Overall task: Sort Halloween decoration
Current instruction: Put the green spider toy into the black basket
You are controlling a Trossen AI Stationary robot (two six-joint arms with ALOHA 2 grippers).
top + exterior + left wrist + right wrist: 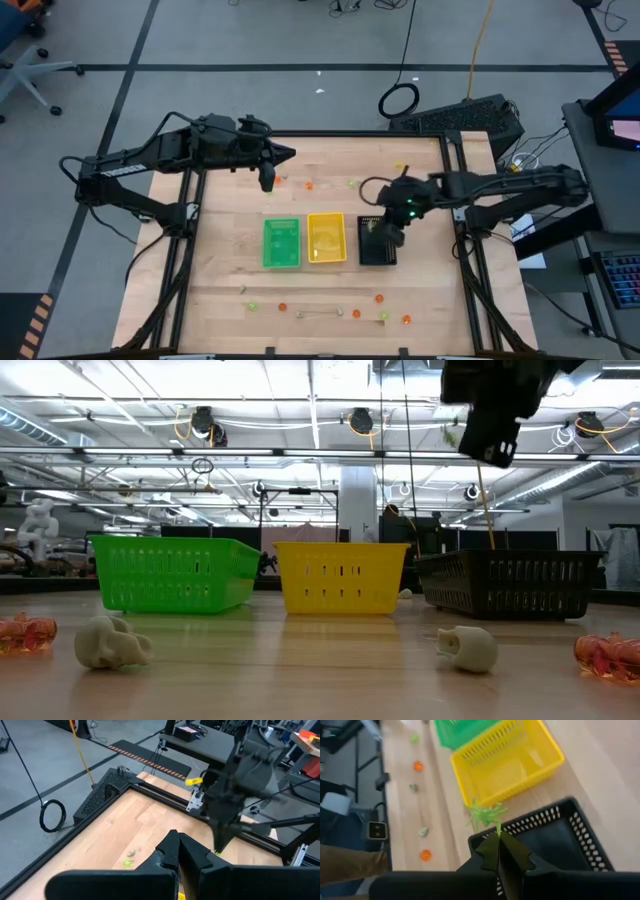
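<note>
The right end effector [498, 836] hangs above the black tray [378, 240], its arm reaching in from the right side of the bench [220, 290] with the wrist bent downward. Its fingers are clamped on a yellow-green spider trinket [484, 815], whose legs splay out beyond the fingertips over the tray's rim nearest the yellow tray [326, 237]. In the low view this end effector [492, 445] sits high over the black tray, well clear of it.

The left end effector [268, 180] hovers over the far left part of the bench, its arm stretched in from the left edge; its fingers [170, 851] are pressed together with nothing between them.

The green tray [281, 243], yellow tray and black tray stand in a row at mid-bench. The other trinkets lie scattered: orange, yellow-green and pale pieces along the near edge [380, 298], and a few more on the far side [308, 185].
</note>
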